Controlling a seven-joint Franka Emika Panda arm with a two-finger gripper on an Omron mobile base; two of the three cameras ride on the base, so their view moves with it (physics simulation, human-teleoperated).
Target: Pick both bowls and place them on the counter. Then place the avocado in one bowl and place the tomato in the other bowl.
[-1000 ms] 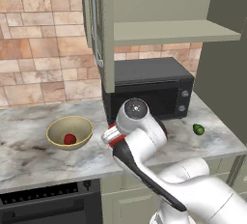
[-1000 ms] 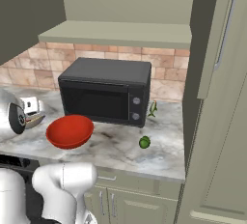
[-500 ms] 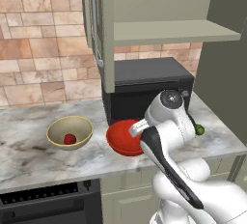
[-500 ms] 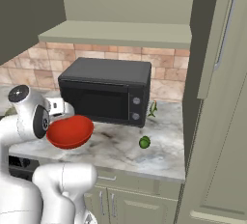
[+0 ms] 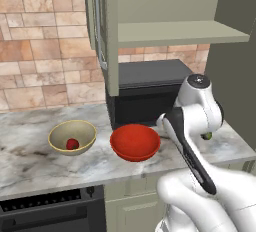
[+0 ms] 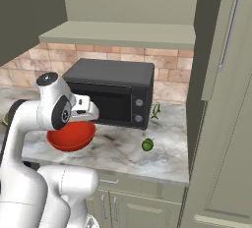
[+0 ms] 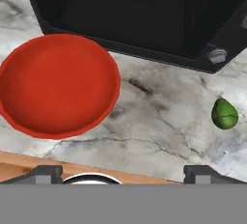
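The white arm rises from the base and bends forward over the marble bench [image 5: 30,161], its wrist raised in front of the black microwave [image 6: 110,92]. The pincer [image 7: 123,172] points down at the bench with its two dark fingertips [image 7: 46,172] set wide apart, open and holding nothing.

Two bowls stand on the bench. The glossy red bowl [image 5: 135,142] sits empty just in front of the microwave, below and to one side of the pincer. The tan-olive bowl [image 5: 72,137] with the pale rim stands near it, further left in the left base view, and holds one tomato [image 5: 73,143].

One avocado [image 7: 225,113] lies bare on the bench, well apart from the red bowl, near the microwave's front corner and towards the tall cabinet [image 6: 221,124] at the bench's right end. A shelf [image 6: 123,35] hangs over the microwave. A brick-tiled wall [image 5: 40,61] runs behind.
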